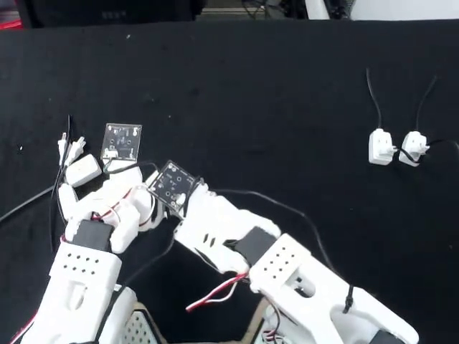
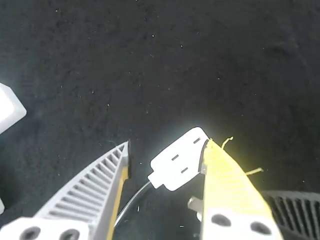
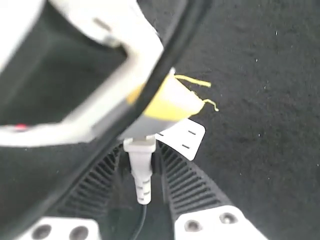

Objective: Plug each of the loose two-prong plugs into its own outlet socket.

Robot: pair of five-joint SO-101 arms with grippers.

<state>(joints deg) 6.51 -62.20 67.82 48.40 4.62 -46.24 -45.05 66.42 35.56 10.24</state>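
Right wrist view showed the right tool (image 3: 141,150) pressed onto a white plug (image 3: 141,172), pinching it near its head, with the ribbed collar and cord trailing back between the fingers. The plug's long axis ran along the tool's own line, nose forward. Its prongs were hidden behind the left tool's yellow-taped finger (image 3: 165,107), so I could not tell how they were turned.

Just past that nose and a little off its line lay the white socket (image 3: 189,137), its three visible slots facing up toward the camera rather than toward the plug. By my reading, the coming move turns on this: the plug must swing across and tip down until its axis meets the slotted face square.

In the left wrist view the left tool (image 2: 166,145) stood spread around the socket (image 2: 177,160). The taped finger touched one side, the other finger stood apart.

This sat left of the counter's (image 1: 287,86) centre. Two plugs (image 1: 380,147) already in their sockets sat close together, toward the right edge.
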